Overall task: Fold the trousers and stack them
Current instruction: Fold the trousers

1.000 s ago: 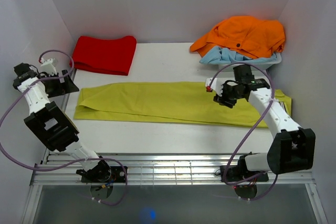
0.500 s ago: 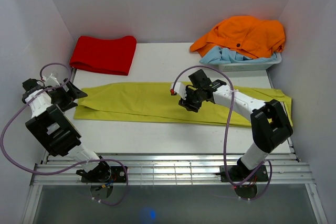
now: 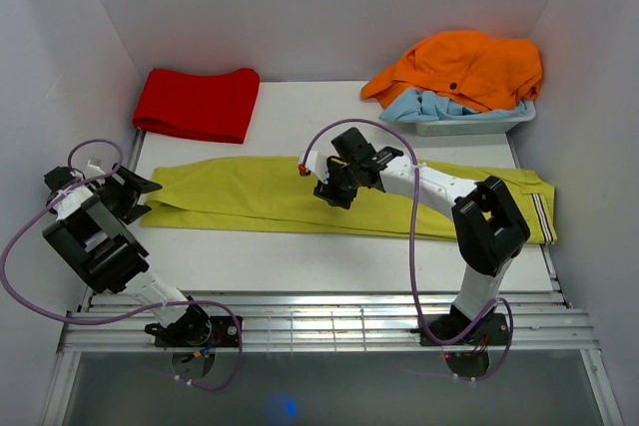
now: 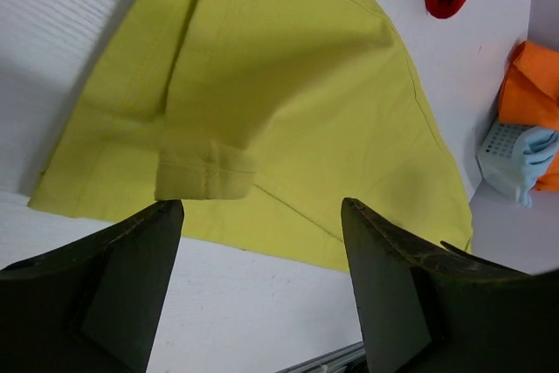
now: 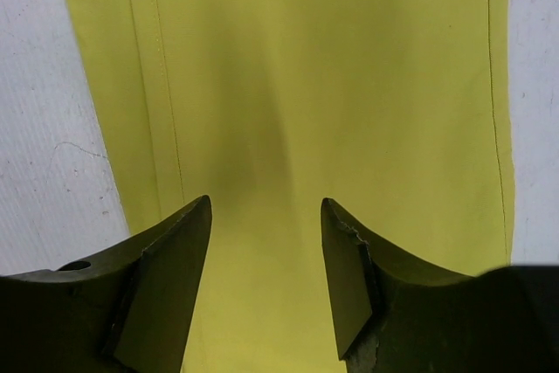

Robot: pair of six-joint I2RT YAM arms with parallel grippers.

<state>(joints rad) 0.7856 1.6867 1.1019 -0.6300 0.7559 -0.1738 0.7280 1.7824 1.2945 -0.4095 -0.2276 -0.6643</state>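
Note:
The yellow-green trousers (image 3: 260, 192) lie flat across the table, legs to the left, striped waistband (image 3: 542, 216) at the right edge. My left gripper (image 3: 138, 190) is open and empty beside the leg cuffs. In the left wrist view the folded cuff (image 4: 205, 176) lies just ahead of my open left gripper (image 4: 260, 216). My right gripper (image 3: 329, 187) is open and empty above the middle of the trousers. The right wrist view shows only trouser fabric (image 5: 332, 85) between the fingers of my right gripper (image 5: 265, 207).
A folded red garment (image 3: 197, 103) lies at the back left. An orange garment (image 3: 464, 64) and a light blue one (image 3: 429, 105) are piled on a tray (image 3: 469, 126) at the back right. White walls close in on both sides.
My right gripper has moved left along the trousers, from near the waist to the middle. My left gripper has come down and right to the leg cuffs.

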